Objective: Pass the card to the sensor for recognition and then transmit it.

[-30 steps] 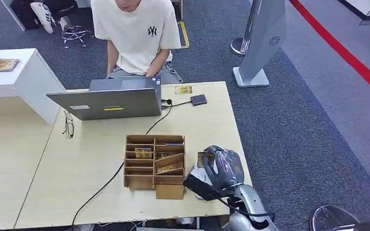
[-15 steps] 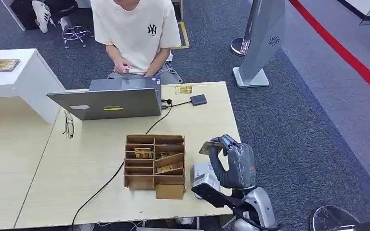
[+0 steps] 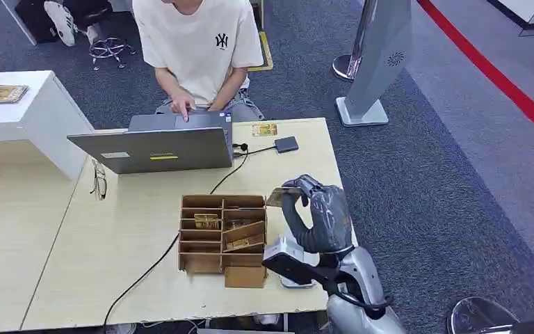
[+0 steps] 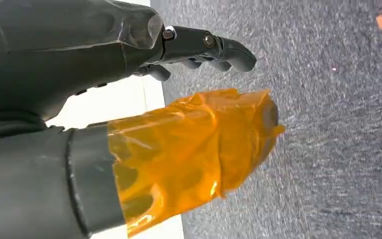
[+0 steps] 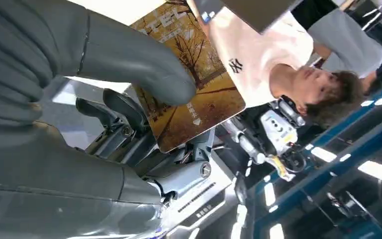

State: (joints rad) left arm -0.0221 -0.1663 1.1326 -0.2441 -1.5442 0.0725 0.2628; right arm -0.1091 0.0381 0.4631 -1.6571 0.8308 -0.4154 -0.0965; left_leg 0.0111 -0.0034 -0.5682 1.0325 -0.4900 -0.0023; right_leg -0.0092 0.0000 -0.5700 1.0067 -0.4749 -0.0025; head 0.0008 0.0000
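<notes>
My right hand is raised over the table's right part, beside the cardboard organizer. It pinches a gold card printed with autumn trees, held nearly flat and pointing toward the person. In the right wrist view the thumb presses on the card, with fingers beneath. A white box-like device sits on the table under my forearm. A small dark box lies on its cable at the far edge. My left hand, its thumb wrapped in orange tape, hangs over grey carpet holding nothing.
A person sits across the table with a hand on an open laptop. Another gold card lies next to the laptop. Glasses lie at the left. The organizer holds several cards. A grey kiosk stand is on the carpet beyond.
My right hand has lifted the card up from near the white device and carried it away from me and leftward. The person's hand has gone to the laptop.
</notes>
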